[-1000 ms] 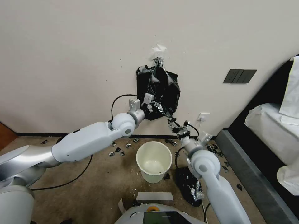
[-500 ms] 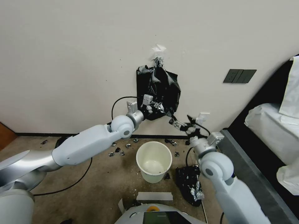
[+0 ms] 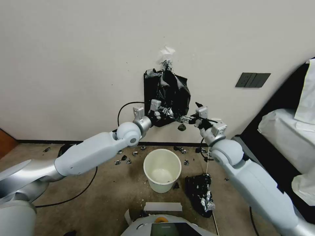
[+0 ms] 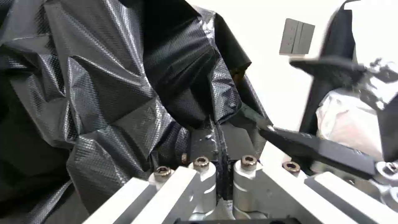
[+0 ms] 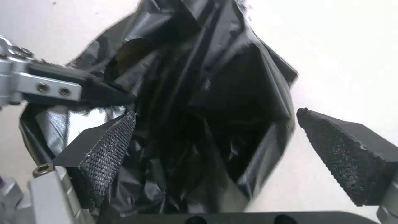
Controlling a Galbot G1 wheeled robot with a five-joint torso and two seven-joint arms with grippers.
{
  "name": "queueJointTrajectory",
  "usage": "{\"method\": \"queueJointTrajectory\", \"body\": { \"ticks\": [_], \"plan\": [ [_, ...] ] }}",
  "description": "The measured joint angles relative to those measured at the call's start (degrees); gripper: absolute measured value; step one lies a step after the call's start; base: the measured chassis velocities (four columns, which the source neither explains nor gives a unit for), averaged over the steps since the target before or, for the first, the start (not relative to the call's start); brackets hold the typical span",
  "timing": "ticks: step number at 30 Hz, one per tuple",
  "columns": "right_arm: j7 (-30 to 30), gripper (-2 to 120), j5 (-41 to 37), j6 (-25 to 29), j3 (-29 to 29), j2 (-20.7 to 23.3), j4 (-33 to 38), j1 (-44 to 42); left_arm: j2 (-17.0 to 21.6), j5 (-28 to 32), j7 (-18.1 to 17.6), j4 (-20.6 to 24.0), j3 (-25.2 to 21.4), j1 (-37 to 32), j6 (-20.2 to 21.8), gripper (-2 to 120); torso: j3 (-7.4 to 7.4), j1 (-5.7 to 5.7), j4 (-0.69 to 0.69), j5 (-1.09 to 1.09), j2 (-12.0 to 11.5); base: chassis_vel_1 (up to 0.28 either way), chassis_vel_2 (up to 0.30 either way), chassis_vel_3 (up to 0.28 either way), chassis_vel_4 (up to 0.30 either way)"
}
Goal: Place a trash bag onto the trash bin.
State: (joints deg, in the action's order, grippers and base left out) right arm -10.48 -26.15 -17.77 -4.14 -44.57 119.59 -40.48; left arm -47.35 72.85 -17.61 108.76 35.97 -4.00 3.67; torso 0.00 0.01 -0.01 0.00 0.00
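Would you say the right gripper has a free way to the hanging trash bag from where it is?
Probably yes: the right gripper is open beside the trash bag's lower edge, nothing between them. The left gripper already pinches the bag next to it.

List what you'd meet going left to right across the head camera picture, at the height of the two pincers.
Left pincer shut on the trash bag → right pincer, open at the bag's lower edge → bed with white bedding.

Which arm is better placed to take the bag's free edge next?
Right, probably. The right pincer is open beside the trash bag hanging on the wall, while the left pincer is already shut on its lower edge.
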Motion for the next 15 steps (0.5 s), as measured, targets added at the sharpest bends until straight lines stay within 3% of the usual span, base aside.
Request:
{"method": "queueJointTrajectory", "body": {
  "ticks": [15],
  "plan": [
    [0.3, 82, 0.8, 0.9, 9.7, 3.6, -4.8, 7.4, 0.5, 0.1, -0.2, 1.2, -0.2, -0.1, 0.0, 0, 0.0, 0.0, 0.01, 0.0, 0.0, 0.0, 0.0, 0.0, 0.0]
  ]
}}
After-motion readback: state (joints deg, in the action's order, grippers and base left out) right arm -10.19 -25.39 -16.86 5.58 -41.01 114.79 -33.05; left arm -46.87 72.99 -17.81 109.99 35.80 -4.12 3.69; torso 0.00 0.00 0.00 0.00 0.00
